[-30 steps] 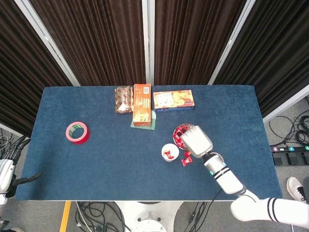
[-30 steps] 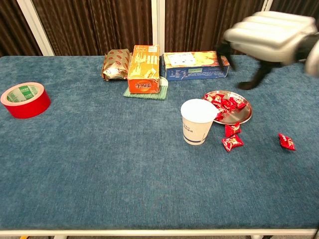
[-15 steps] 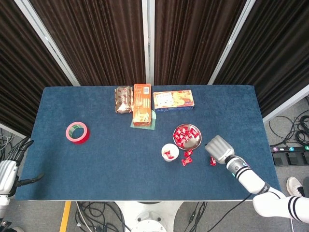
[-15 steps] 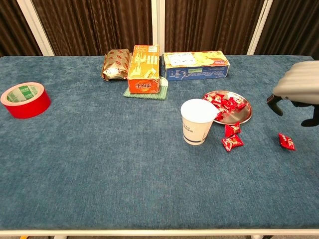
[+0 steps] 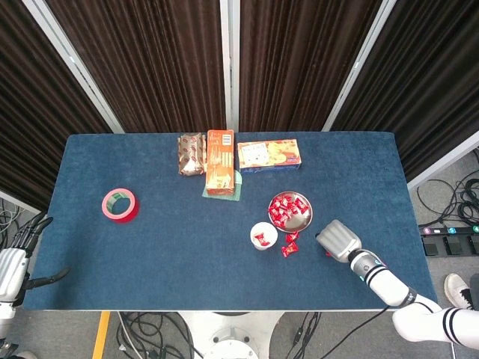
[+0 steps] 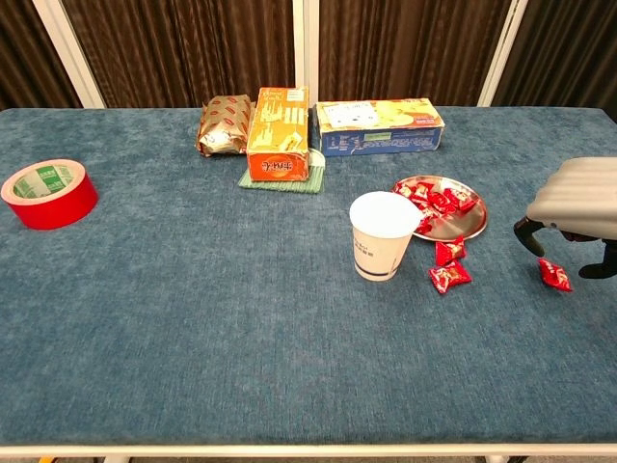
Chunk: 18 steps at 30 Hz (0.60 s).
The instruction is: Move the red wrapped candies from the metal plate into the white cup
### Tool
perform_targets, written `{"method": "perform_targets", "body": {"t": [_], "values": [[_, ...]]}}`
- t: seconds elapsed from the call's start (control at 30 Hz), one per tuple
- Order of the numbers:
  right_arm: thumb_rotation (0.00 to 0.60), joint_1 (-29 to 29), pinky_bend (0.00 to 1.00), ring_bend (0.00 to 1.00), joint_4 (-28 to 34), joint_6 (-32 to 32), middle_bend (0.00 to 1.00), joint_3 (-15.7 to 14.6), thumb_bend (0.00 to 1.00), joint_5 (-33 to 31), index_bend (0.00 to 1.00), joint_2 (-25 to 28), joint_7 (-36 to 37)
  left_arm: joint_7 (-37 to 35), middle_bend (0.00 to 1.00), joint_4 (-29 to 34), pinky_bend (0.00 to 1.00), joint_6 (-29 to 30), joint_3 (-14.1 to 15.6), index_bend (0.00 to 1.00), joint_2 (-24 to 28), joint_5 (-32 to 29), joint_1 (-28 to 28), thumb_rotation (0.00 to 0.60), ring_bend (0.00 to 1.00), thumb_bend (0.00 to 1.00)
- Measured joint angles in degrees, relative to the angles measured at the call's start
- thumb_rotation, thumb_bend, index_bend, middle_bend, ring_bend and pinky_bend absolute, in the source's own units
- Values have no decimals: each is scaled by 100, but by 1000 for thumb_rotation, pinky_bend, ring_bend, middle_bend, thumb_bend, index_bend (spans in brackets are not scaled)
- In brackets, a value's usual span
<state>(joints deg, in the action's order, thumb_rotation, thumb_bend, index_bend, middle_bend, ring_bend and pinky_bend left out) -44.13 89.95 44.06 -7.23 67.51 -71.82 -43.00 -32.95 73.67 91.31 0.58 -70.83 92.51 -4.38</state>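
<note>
Dark curtains behind blue table (image 5: 150, 247). Candies (image 6: 439, 202) fill the metal plate (image 6: 469, 230) beside the white cup (image 6: 381, 234); light, crinkly, slippery, so I'd pinch mid-wrapper. My right hand (image 6: 578, 201) hovers released over a stray candy (image 6: 553, 274) near the right edge.

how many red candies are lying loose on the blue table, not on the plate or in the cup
3. Two red wrapped candies lie right of the white paper cup; a third lies beneath the right hand. None seems hidden.

Open table (image 6: 241, 338) is lying in front of the cup (image 6: 383, 235); two loose candies (image 6: 449, 264) are crowding its right, the plate (image 6: 465, 229) sitting just behind
</note>
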Motion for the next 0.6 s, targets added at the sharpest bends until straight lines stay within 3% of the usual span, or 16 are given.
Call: {"method": "perform_targets", "body": {"t": [0.6], "values": [[600,20,1000,1000,-318,-50,1000,-45,194,-91,462,-266,-158,-29,75,-90,111,6,-42,126,-48,-54,6,600,34,139]]}}
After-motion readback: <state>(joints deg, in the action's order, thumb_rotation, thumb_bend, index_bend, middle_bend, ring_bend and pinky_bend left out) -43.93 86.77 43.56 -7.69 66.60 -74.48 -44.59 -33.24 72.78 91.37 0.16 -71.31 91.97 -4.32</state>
